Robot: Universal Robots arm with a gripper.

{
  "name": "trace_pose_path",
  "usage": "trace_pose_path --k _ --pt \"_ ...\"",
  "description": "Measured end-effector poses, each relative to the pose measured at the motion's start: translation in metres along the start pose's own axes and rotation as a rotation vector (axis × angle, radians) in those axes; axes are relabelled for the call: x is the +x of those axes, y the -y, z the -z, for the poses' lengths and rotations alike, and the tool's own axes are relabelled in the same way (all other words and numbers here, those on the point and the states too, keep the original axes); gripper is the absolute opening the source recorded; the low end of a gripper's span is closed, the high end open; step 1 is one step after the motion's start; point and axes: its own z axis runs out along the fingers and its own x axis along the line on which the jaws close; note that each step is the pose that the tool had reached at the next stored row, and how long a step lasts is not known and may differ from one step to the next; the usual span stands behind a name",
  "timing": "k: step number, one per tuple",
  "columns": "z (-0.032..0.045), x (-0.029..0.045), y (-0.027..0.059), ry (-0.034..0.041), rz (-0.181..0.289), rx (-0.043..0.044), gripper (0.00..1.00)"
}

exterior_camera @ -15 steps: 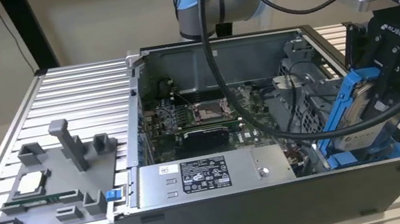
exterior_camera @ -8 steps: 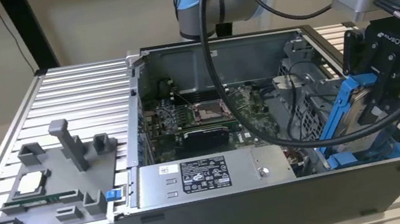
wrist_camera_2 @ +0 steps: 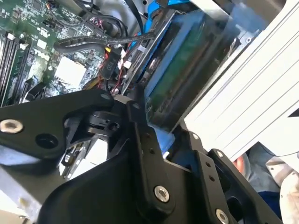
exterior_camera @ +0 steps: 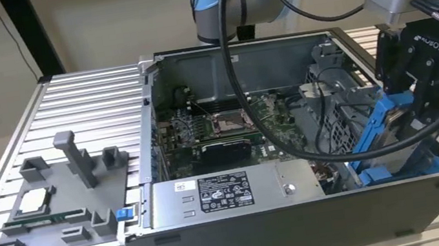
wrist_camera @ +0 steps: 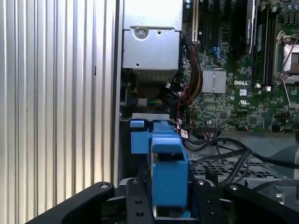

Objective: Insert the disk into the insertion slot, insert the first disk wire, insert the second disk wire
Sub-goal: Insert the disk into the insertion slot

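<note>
Gripper (exterior_camera: 427,113) at the right of the exterior view is letting go of the disk (exterior_camera: 382,131). The disk is tilted, lower end at the insertion slot (exterior_camera: 338,128) inside the computer case (exterior_camera: 303,215); how far in, can't tell.

Blue-framed disk (exterior_camera: 382,130), blk tool (exterior_camera: 416,108), green mobo (exterior_camera: 229,125), grey perforated slot (exterior_camera: 337,123), silver ribbed table (exterior_camera: 85,97)

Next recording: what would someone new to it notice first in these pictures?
The bright blue-framed disk stands out, tilted under the black hand inside the open computer case at the exterior view's right, beside the grey perforated slot. Next comes the green circuit board in the case's middle, with a grey labelled box along the wall nearest the exterior camera.
</note>
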Motion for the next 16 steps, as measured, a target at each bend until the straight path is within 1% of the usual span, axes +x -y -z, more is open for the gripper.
trace_pose_path --k 11,12,16 --pt "0.0000 0.0000 0.0000 0.0047 0.000 0.0001 1.00" --pt "0.0000 0.0000 0.0000 0.0050 0.000 0.0001 0.00" --pt "0.0000 0.0000 0.0000 0.0066 0.000 0.0001 0.00"
